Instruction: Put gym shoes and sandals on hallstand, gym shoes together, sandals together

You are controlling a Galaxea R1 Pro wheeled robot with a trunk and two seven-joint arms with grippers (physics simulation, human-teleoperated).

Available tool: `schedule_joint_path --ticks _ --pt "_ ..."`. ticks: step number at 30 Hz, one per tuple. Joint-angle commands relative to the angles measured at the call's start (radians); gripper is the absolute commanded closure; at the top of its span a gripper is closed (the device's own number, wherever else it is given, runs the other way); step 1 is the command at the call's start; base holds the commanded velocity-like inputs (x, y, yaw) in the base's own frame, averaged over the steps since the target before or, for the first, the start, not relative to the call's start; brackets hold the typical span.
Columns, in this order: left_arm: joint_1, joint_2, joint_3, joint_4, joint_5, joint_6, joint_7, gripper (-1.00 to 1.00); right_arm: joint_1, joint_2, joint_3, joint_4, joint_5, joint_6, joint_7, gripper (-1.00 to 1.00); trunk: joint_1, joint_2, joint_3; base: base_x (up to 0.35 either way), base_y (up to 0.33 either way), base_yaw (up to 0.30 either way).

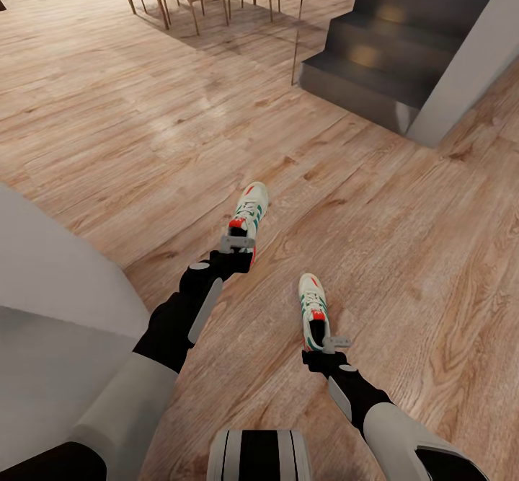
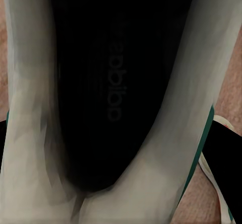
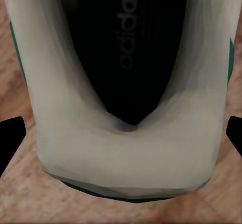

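The left tool grips one gym shoe, the right tool is open around the other gym shoe, both near the staircase (racking all four remains).

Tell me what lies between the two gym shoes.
Only bare corridor floor separates the left gym shoe from the right gym shoe, seen in the head view.
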Motion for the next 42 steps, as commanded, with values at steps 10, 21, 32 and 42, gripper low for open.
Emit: schedule_joint_path --ticks 10,21,32,42 --pt "0.000 0.000 -0.002 -0.001 0.009 0.004 0.009 1.00 0.000 0.001 -0.008 0.000 0.010 0.000 -0.001 -1.00 0.000 0.000 -0.001 0.000 0.000 0.000" --pt "0.000 0.000 -0.003 -0.001 0.009 0.004 0.009 1.00 0.000 0.001 -0.008 0.000 0.009 0.000 -0.001 -1.00 0.000 0.000 -0.001 0.048 0.000 0.000" --pt "0.000 0.000 -0.003 -0.001 0.009 0.004 0.009 1.00 0.000 0.001 -0.009 0.000 0.004 0.000 -0.002 -1.00 0.000 0.000 -0.001 0.005 0.000 0.000" --pt "0.000 0.000 -0.003 -0.001 0.009 0.004 0.009 1.00 0.000 0.001 -0.009 -0.001 0.003 0.000 -0.002 -1.00 0.000 0.000 -0.001 0.040 0.000 0.000"
